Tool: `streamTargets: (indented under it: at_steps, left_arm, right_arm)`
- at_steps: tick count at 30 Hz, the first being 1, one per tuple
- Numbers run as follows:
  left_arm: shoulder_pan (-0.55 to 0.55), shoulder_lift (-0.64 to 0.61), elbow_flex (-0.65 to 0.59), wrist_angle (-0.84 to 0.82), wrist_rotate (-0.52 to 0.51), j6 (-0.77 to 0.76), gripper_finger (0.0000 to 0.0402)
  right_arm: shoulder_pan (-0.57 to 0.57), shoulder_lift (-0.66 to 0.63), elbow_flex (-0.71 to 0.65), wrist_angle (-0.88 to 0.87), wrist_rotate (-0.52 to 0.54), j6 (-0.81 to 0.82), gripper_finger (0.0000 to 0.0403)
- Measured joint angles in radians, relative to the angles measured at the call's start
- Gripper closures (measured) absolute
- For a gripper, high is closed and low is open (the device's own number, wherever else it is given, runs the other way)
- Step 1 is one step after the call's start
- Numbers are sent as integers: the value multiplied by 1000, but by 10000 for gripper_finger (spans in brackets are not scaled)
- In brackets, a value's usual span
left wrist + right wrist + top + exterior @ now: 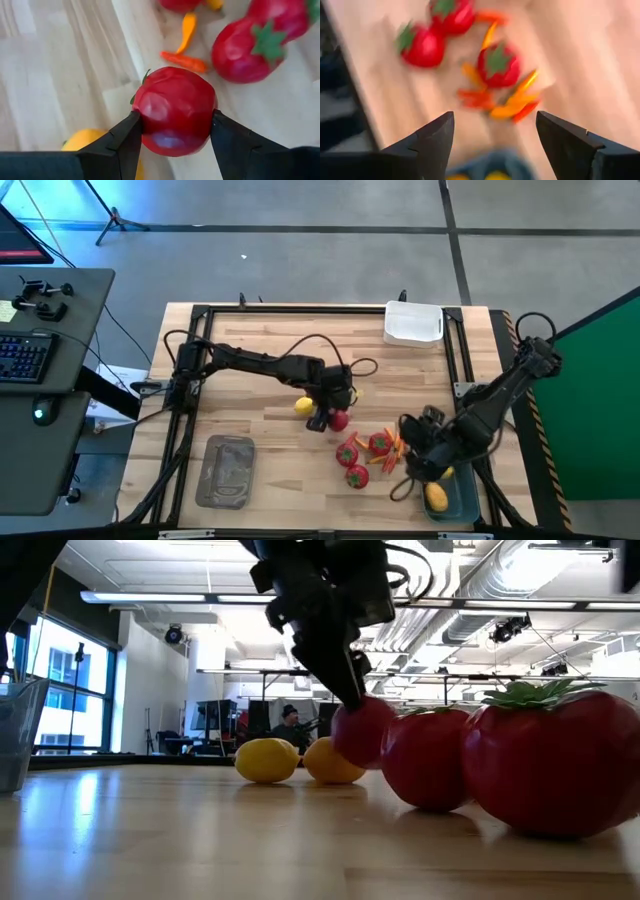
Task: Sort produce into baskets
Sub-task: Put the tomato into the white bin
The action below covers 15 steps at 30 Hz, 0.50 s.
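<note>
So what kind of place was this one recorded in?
Probably a robotics lab in an industrial-style open workspace: exposed ceiling ducts and strip lights, a concrete floor, a keyboard desk beside the wooden table.

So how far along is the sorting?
Early. Done: two lemons lie in the blue-teal tray. In hand: the left gripper pinches a red fruit mid-table. Left: two more lemons, three red fruits and peppers. The right gripper hangs open near the pile.

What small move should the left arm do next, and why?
Probably lift a little higher: the left gripper has its fingers against both sides of a red fruit that is already off the table, a lemon close beside.
</note>
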Motion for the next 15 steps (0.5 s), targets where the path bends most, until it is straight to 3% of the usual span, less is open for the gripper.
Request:
streamTargets:
  at_steps: [4,9,15]
  left_arm:
    - [51,-29,0,10,161,-78,218]
    - [131,-67,1,65,421,-241,218]
    - [223,-108,3,292,662,-550,218]
  right_arm:
    - [-22,0,0,42,210,-18,130]
    - [-29,0,0,127,399,-200,130]
    - [-113,0,4,204,451,-397,130]
